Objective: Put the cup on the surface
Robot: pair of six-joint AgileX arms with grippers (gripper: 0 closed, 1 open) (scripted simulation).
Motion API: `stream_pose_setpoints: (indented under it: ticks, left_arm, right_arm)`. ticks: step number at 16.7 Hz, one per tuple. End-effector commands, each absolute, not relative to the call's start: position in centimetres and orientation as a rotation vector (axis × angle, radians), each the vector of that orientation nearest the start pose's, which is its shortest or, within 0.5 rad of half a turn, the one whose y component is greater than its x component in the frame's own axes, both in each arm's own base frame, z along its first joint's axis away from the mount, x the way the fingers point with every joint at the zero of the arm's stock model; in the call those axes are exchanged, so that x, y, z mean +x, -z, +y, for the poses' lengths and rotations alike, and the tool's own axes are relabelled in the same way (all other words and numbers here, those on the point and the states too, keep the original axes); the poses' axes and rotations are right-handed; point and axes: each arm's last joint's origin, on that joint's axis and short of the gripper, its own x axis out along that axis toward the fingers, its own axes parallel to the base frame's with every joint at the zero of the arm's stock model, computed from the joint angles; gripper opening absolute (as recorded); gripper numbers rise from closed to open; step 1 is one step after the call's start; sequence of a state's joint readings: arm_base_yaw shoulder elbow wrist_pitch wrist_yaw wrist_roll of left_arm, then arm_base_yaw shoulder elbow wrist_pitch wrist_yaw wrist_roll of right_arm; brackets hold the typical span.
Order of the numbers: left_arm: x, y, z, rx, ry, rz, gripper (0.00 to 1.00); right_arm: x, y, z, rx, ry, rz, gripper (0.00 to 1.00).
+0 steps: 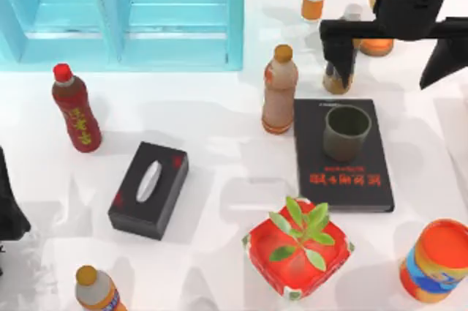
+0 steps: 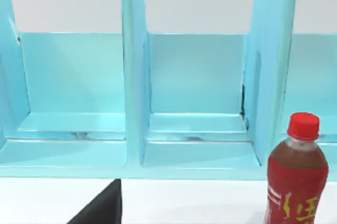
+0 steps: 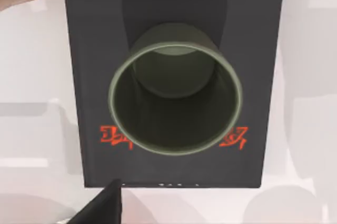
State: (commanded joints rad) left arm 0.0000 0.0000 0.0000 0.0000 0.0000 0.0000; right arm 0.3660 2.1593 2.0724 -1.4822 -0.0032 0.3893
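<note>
The olive-grey cup (image 1: pixel 346 132) stands upright on a black book (image 1: pixel 344 179) with red lettering, right of centre on the white surface (image 1: pixel 219 117). My right gripper (image 1: pixel 391 58) hovers above the cup, open wide, with nothing between its fingers and clear of the cup. The right wrist view looks straight down into the cup (image 3: pixel 175 100), which sits on the book (image 3: pixel 84 76). My left arm (image 1: pixel 7 208) is parked at the table's left edge; its wrist view faces the blue shelf (image 2: pixel 195 92).
A brown bottle (image 1: pixel 279 90) stands just left of the book. A red potted plant (image 1: pixel 298 247) and an orange can (image 1: pixel 435 261) sit in front of it. Further left are a black tissue box (image 1: pixel 148 189), a red bottle (image 1: pixel 76 110) and the blue shelf (image 1: pixel 124 11).
</note>
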Motion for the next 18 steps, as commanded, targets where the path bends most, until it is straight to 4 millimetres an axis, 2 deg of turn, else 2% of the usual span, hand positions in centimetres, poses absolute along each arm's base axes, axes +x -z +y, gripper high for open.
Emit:
stream_pose_setpoints:
  ticks: [3,9,11,16,18]
  left_arm:
    - [10.6,-16.0,-0.1,0.0,0.0,0.0,1.0]
    - [10.6,-16.0,-0.1,0.0,0.0,0.0,1.0]
    - [10.6,-16.0,-0.1,0.0,0.0,0.0,1.0]
    - [10.6,-16.0,-0.1,0.0,0.0,0.0,1.0]
    - [10.6,-16.0,-0.1,0.0,0.0,0.0,1.0]
  right_arm:
    - [39.3,-24.9,15.8,0.011,0.004,1.572,1.0]
    - [39.4,-17.8,16.0,0.012,0.002,1.567,1.0]
    - [39.2,-16.3,15.9,0.011,0.003,1.57,1.0]
    - [39.1,-16.0,15.9,0.011,0.003,1.571,1.0]
    - [39.1,-16.0,15.9,0.011,0.003,1.571,0.85]
